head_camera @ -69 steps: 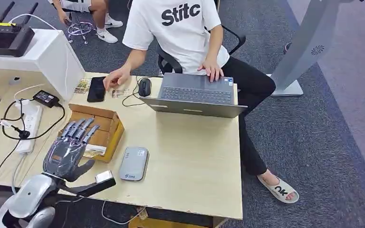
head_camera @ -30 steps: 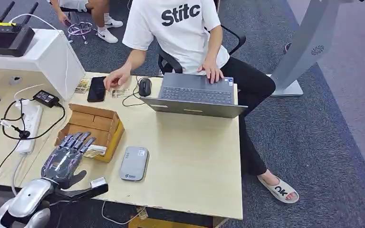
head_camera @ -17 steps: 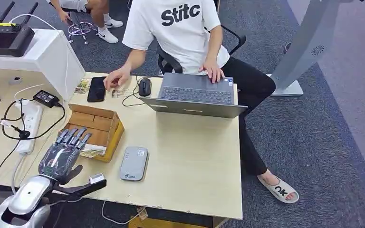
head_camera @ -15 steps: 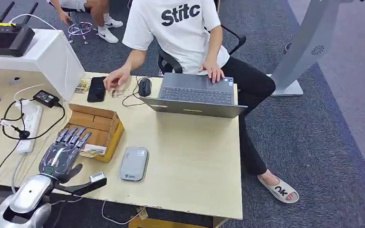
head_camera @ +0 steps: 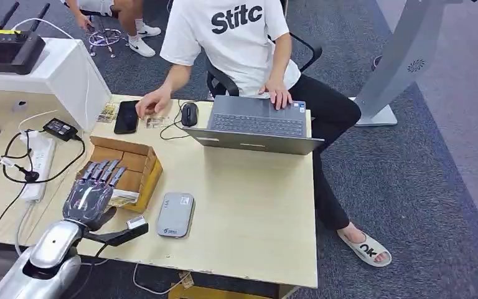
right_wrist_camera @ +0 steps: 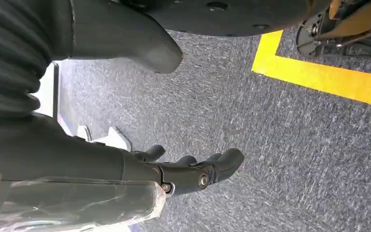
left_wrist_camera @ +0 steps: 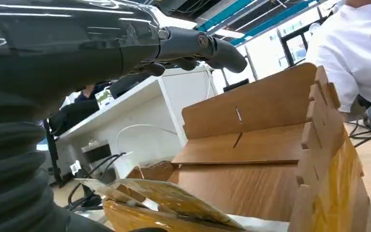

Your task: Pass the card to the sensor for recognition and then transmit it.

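A wooden table (head_camera: 249,205) carried a cardboard box (head_camera: 127,165) near its left edge. The left hand (head_camera: 90,196) hovered over the box, fingers (head_camera: 103,171) spread and empty. The right hand (right_wrist_camera: 188,171) hung over carpet, fingers loose, holding nothing.

Brown cardboard box (head_camera: 126,167), grey sensor (head_camera: 175,214), pale wood table (head_camera: 249,205), dark grey speckled carpet (head_camera: 411,187), yellow floor stripe (right_wrist_camera: 328,77).
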Available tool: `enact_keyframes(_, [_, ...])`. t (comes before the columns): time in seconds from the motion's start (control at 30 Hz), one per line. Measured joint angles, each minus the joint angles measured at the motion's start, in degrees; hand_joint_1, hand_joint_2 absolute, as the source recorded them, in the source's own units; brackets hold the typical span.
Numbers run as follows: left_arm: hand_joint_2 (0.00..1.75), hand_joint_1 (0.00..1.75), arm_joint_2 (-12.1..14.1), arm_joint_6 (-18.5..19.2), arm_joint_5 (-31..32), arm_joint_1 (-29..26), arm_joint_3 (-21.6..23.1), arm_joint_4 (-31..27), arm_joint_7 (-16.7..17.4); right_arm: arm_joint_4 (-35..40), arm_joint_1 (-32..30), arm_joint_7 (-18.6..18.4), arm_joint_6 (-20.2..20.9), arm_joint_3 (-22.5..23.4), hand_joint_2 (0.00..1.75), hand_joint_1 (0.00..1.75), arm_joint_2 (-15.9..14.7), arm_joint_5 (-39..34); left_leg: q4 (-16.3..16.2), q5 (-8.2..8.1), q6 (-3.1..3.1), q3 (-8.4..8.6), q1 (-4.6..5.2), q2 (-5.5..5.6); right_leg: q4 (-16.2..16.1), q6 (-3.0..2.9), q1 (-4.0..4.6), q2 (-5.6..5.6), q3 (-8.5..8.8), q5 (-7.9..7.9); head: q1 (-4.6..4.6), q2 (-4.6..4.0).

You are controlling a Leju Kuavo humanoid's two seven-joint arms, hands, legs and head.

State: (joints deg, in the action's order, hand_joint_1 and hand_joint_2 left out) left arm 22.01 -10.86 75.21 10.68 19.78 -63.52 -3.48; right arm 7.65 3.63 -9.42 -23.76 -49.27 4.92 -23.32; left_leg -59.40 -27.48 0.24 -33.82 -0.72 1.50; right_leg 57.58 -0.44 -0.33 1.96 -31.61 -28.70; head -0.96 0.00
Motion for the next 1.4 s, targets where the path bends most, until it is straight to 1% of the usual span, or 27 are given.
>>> enact_keyframes(0.2, [1.75, 0.02, -1.1, 0.0, -0.2, 0.6, 0.0, 1.5, -0.3, 0.0, 0.0, -0.2, 0.0, -0.2, 1.75, 0.0, 0.0, 0.0, 0.0, 0.0, 0.0, 0.0, 0.0, 0.0, 0.0, 0.0, 0.0, 0.0, 0.0, 0.0, -0.02, 0.0])
enact_keyframes(0.3, [1.75, 0.19, -1.5, 0.0, -1.0, 0.6, 0.0, 1.9, -0.9, 0.0, 0.0, -0.2, 0.2, -0.2, 1.75, 0.0, 0.0, 0.0, 0.0, 0.0, 0.0, -0.01, 0.0, 0.0, 0.0, 0.0, 0.0, 0.0, 0.0, 0.0, 0.0, 0.0])
enact_keyframes(0.37, [1.75, 0.26, -1.7, 0.2, -2.2, 0.6, 0.0, 1.9, -1.8, 0.0, 0.0, -0.2, 0.2, -0.2, 1.75, 0.0, 0.0, 0.0, 0.0, 0.0, 0.0, -0.01, 0.0, 0.0, 0.0, 0.0, 0.0, 0.0, 0.0, 0.0, -0.02, 0.0])
enact_keyframes(0.4, [1.75, 0.49, -1.8, 0.3, -2.8, 0.6, 0.0, 1.9, -2.3, 0.0, 0.0, -0.1, 0.2, -0.3, 1.75, 0.0, 0.0, -0.1, 0.0, 0.0, 0.0, -0.01, 0.0, 0.0, 0.0, 0.0, 0.0, 0.0, 0.0, 0.0, 0.0, 0.0])
enact_keyframes(0.47, [1.75, 0.65, -2.0, 1.6, -4.5, 0.6, 0.0, 1.9, -3.4, 0.0, 0.0, -0.1, 0.2, -0.5, 1.75, 0.0, 0.0, -0.2, 0.0, 0.0, 0.0, -0.01, 0.0, 0.0, 0.0, 0.0, 0.0, 0.0, 0.0, 0.0, 0.0, 0.0])
enact_keyframes(0.5, [1.75, 0.68, -2.0, 2.4, -5.2, 0.6, 0.0, 1.9, -3.9, 0.0, 0.0, -0.1, 0.2, -0.6, 1.75, 0.0, 0.0, -0.3, 0.0, 0.0, 0.0, -0.01, 0.0, 0.0, 0.0, 0.0, 0.0, 0.0, 0.01, 0.0, 0.0, 0.0])
enact_keyframes(0.53, [1.75, 0.68, -2.0, 3.4, -6.2, 0.6, 0.0, 1.9, -4.4, 0.0, 0.0, 0.0, 0.2, -0.7, 1.75, 0.0, 0.0, -0.4, 0.0, 0.0, 0.0, -0.01, 0.0, 0.0, 0.0, 0.0, 0.0, 0.0, 0.01, 0.0, -0.02, 0.0])
enact_keyframes(0.6, [1.75, 0.91, -1.8, 6.3, -8.0, 0.3, 0.0, 1.2, -5.2, 0.0, 0.0, 0.1, 0.1, -0.8, 1.75, 0.0, 0.0, -0.7, 0.0, 0.0, 0.0, -0.01, 0.0, 0.0, 0.0, 0.0, 0.0, 0.0, 0.0, 0.0, -0.02, 0.0])
enact_keyframes(0.7, [1.75, 0.86, -1.2, 8.7, -9.8, 0.2, 0.0, -0.2, -5.2, 0.0, 0.0, 0.2, 0.1, -1.0, 1.75, 0.0, 0.0, -1.0, 0.0, 0.0, 0.0, -0.01, 0.0, 0.0, 0.0, 0.0, 0.0, 0.0, 0.0, 0.0, 0.0, 0.0])
enact_keyframes(0.77, [1.75, 0.73, -0.9, 9.4, -10.5, 0.1, 0.0, -1.0, -5.2, -0.1, 0.0, 0.2, 0.1, -1.0, 1.75, 0.0, 0.0, -1.2, 0.0, 0.0, 0.0, -0.01, -0.01, 0.0, 0.0, 0.0, 0.01, -0.01, 0.0, 0.0, 0.0, 0.0])
enact_keyframes(0.9, [1.75, 0.79, 0.2, 11.6, -12.2, 0.1, 0.1, -2.1, -4.3, -0.1, 0.0, 0.2, 0.2, -1.1, 1.75, 0.0, 0.0, -1.6, 0.0, 0.0, 0.0, 0.0, -0.01, -0.01, 0.0, 0.0, 0.01, 0.0, -0.01, 0.0, -0.02, 0.0])
enact_keyframes(1.07, [1.75, 0.8, 2.4, 12.9, -13.3, 0.8, 0.7, -3.1, -3.3, -0.3, 0.0, 0.1, 0.2, -1.2, 1.75, 0.0, 0.0, -2.2, 0.0, 0.01, 0.0, 0.0, -0.01, -0.01, 0.0, 0.0, 0.01, 0.0, -0.01, 0.0, -0.02, 0.0])
enact_keyframes(1.1, [1.75, 0.87, 2.7, 13.0, -13.3, 1.0, 0.8, -3.2, -3.3, -0.3, 0.0, 0.1, 0.2, -1.2, 1.75, 0.0, 0.0, -2.3, 0.0, 0.01, 0.0, 0.0, -0.01, -0.01, 0.0, 0.0, 0.01, 0.0, -0.01, 0.0, -0.02, 0.0])
enact_keyframes(1.13, [1.75, 0.87, 3.1, 13.3, -13.3, 1.3, 0.9, -3.4, -3.2, -0.3, 0.0, 0.1, 0.2, -1.2, 1.75, 0.0, 0.0, -2.4, 0.0, 0.01, 0.0, 0.0, -0.01, -0.01, 0.0, 0.0, 0.01, 0.0, 0.0, 0.0, -0.02, 0.0])
enact_keyframes(1.2, [1.75, 1.03, 3.9, 13.4, -13.1, 1.7, 1.3, -3.6, -3.0, -0.3, 0.0, 0.1, 0.2, -1.3, 1.75, 0.0, 0.0, -2.4, 0.0, 0.01, 0.0, 0.0, -0.01, -0.01, 0.0, 0.0, 0.01, 0.0, 0.0, 0.0, 0.0, 0.0])
enact_keyframes(1.23, [1.75, 1.08, 4.1, 13.4, -12.9, 1.9, 1.5, -3.6, -2.7, -0.3, 0.0, 0.1, 0.2, -1.3, 1.75, 0.0, 0.0, -2.5, 0.0, 0.01, 0.0, 0.0, -0.01, -0.01, 0.0, 0.0, 0.01, 0.0, 0.0, 0.0, -0.02, 0.0])
enact_keyframes(1.3, [1.75, 1.45, 4.5, 13.4, -12.7, 2.1, 1.6, -3.9, -2.6, -0.3, 0.0, 0.1, 0.2, -1.3, 1.75, 0.0, 0.0, -2.5, 0.0, 0.01, 0.0, 0.0, -0.01, -0.02, 0.0, 0.0, 0.01, 0.02, -0.01, 0.0, 0.0, 0.0])
enact_keyframes(1.33, [1.75, 1.45, 4.5, 13.4, -12.7, 2.3, 1.7, -3.9, -2.6, -0.3, 0.0, 0.1, 0.2, -1.3, 1.75, 0.0, 0.0, -2.5, 0.0, 0.01, 0.0, 0.0, -0.01, -0.01, 0.0, 0.0, 0.01, 0.0, 0.0, 0.0, -0.02, 0.0])
enact_keyframes(1.4, [1.75, 1.55, 4.9, 13.4, -12.6, 2.4, 1.7, -3.9, -2.6, -0.3, 0.0, 0.1, 0.2, -1.4, 1.75, 0.0, 0.0, -2.5, 0.0, 0.01, 0.0, 0.0, -0.01, -0.01, 0.0, 0.0, 0.01, 0.01, 0.0, 0.0, 0.0, 0.0])
